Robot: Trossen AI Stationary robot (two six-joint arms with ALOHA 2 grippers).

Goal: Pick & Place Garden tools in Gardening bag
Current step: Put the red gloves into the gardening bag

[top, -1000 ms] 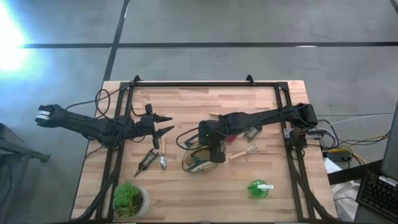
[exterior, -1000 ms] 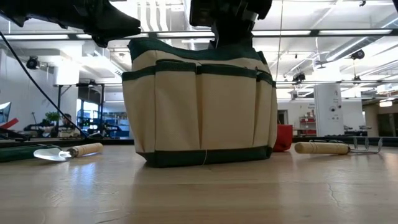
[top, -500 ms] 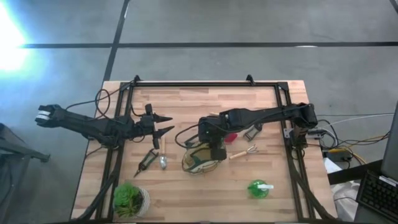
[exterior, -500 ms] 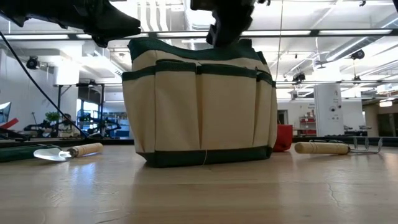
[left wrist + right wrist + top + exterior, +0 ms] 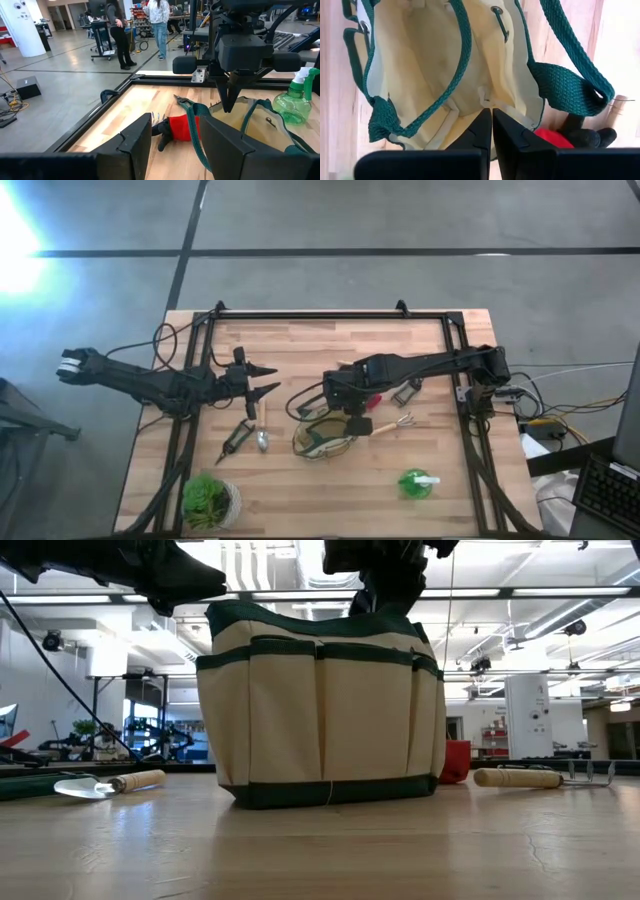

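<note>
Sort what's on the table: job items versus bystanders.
Job: gardening bag, trowel, rake fork, pruners, spray bottle, pink-red item, right gripper above the bag.
Bystanders: potted plant, left gripper waiting aside.

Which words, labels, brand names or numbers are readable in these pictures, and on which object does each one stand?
None can be read.
The gardening bag shows plain fabric with no print.
The green spray bottle shows no label that I can make out.
The right gripper and left gripper carry no visible marking.
</note>
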